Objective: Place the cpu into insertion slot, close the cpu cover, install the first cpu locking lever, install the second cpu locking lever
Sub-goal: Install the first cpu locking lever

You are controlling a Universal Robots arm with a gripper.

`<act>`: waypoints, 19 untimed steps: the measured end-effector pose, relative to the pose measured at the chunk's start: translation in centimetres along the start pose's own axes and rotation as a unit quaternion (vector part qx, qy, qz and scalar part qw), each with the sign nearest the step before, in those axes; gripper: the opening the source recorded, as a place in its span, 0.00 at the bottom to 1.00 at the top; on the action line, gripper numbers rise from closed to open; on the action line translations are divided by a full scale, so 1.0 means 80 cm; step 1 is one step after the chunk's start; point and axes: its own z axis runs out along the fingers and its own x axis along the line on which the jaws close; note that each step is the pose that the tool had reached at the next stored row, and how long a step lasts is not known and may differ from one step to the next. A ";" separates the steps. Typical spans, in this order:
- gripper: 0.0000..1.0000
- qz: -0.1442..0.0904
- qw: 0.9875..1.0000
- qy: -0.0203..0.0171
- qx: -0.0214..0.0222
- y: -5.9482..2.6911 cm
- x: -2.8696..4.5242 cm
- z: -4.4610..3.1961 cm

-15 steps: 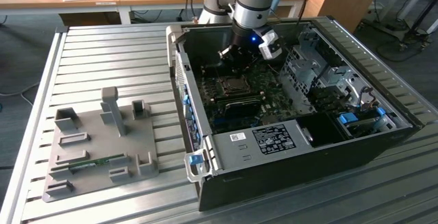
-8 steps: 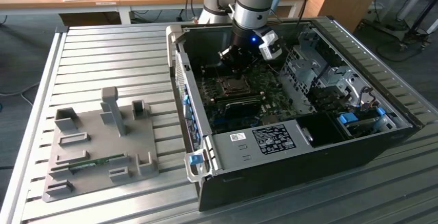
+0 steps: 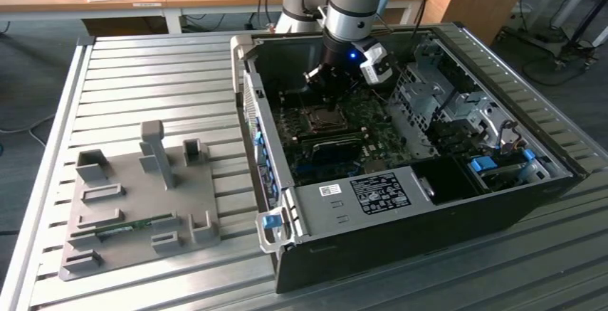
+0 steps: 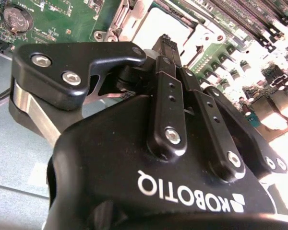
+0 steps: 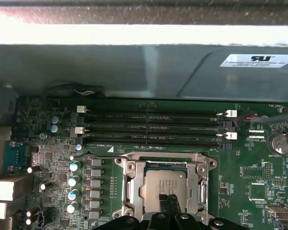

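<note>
Sitting flat in the socket on the motherboard [image 5: 259, 177] is the cpu [image 5: 156, 184], silvery top facing up, and the cpu cover [image 5: 130, 184] looks to be lying down around it, with the chip showing through its square window. The gripper [image 5: 169, 203] is right over the near edge of the chip with its two black fingers pressed together and nothing pinched between them as far as I can see; can't tell if the tips actually touch the metal. The second wrist view, looking along the gripper [image 4: 164, 43] from behind, also has the fingers closed up, pointing at the bright socket area. Just beyond the socket run the long memory slots [image 5: 149, 128], and a coin battery [image 5: 280, 142] sits off to one side. In the exterior view the arm reaches down into the open computer case [image 3: 380, 247], which lies on a slatted metal table [image 3: 152, 76], with a grey fixture tray [image 3: 142, 204] well apart at the exterior view's left.
</note>
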 end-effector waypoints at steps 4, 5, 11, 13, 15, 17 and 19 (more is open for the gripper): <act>0.11 0.000 1.000 0.000 0.000 0.000 0.0000 -0.0019; 0.11 0.000 1.000 0.000 0.000 0.000 0.0000 -0.0024; 0.11 0.000 1.000 0.000 0.000 0.000 -0.0001 -0.0032; 0.11 0.000 1.000 0.000 0.000 0.000 -0.0001 -0.0039; 0.11 0.000 1.000 0.000 0.000 0.000 -0.0001 -0.0040; 0.11 0.000 1.000 0.000 0.000 0.000 0.0004 -0.0041; 0.11 0.000 1.000 0.000 0.000 0.000 0.0010 -0.0040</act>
